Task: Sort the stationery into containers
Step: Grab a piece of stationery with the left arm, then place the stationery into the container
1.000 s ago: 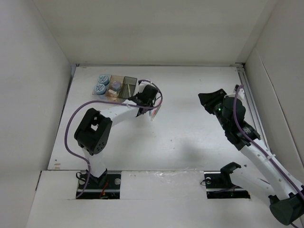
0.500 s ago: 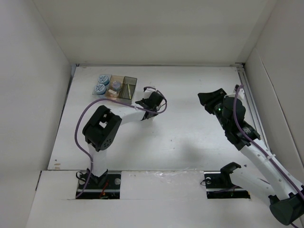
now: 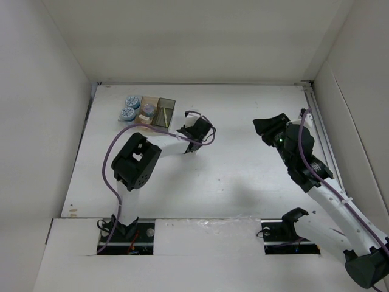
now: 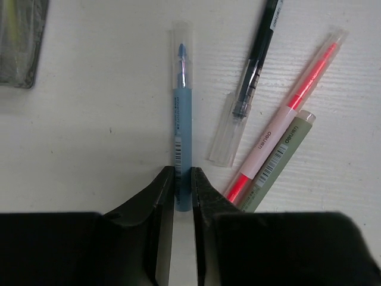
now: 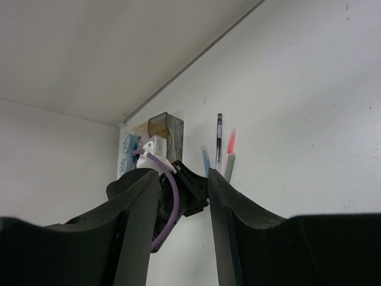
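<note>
Several pens lie on the white table in the left wrist view: a blue pen (image 4: 181, 131), a black pen (image 4: 257, 65), a pink-red pen (image 4: 284, 122) and an olive pen (image 4: 278, 159). My left gripper (image 4: 183, 177) is shut on the near end of the blue pen, which lies flat on the table. The containers (image 3: 148, 110) stand just left of it, with the dark grey tray (image 4: 18, 50) nearest. Blue-and-white tape rolls (image 3: 129, 107) fill the clear tray. My right gripper (image 5: 183, 182) hangs open and empty over the table's right side, facing the pens (image 5: 221, 156).
The left arm's elbow (image 3: 135, 163) rises in front of the trays, and its purple cable (image 3: 109, 159) loops beside it. The back wall edge (image 3: 200, 83) runs close behind the trays. The side wall (image 3: 328, 140) stands right of the right arm.
My left arm's elbow has swung right and my left gripper has moved down over the pens, which it now hides from above. The right arm has not moved.
</note>
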Robot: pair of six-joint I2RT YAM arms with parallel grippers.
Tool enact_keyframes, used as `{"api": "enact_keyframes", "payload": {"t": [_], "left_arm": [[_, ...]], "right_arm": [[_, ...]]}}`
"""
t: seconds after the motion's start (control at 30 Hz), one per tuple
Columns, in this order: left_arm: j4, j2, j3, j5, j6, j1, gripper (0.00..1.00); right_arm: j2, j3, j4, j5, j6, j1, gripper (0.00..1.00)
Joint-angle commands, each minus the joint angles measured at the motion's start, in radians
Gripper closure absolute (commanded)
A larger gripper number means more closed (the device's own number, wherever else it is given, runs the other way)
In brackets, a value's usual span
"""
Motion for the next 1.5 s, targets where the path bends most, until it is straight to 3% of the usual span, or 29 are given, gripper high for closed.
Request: {"api": "enact_keyframes", "payload": {"t": [0.0,0.1,0.33,0.47,0.6,0.87,1.37,1.47], "left_arm": [[-0.041,0.035,0.026,-0.052,0.01,0.006,0.91],[-0.041,0.013,0.026,-0.052,0.001,0.006,1.0],[-0.041,-0.224,0.027,-0.072,0.024,0.006,1.0],[-0.031,-0.302,0.067,-0.005,0.055,0.09,1.0],[-0.031,-0.291,0.116,0.068,0.064,0.229,1.0],[-0.062,-0.152,0.226,0.157,0.118,0.363,1.0],[-0.088,-0.062,0.234,0.209,0.199,0.375,1.0],[-0.111,-0.037,0.245,0.184,0.199,0.365,0.95]], "right_arm": [[-0.005,0.029,0.034,-0.008,-0.008,0.011,0.55],[-0.005,0.029,0.034,-0.008,-0.008,0.011,0.55],[-0.005,0.029,0.034,-0.008,-0.008,0.011,0.55],[-0.005,0.029,0.034,-0.008,-0.008,0.011,0.55],[-0.005,0.029,0.034,-0.008,-0.008,0.011,0.55],[-0.005,0.029,0.034,-0.008,-0.008,0.011,0.55],[0.017,0.029,0.043,-0.028,-0.008,0.011,0.55],[0.028,0.029,0.043,-0.039,-0.008,0.011,0.55]]}}
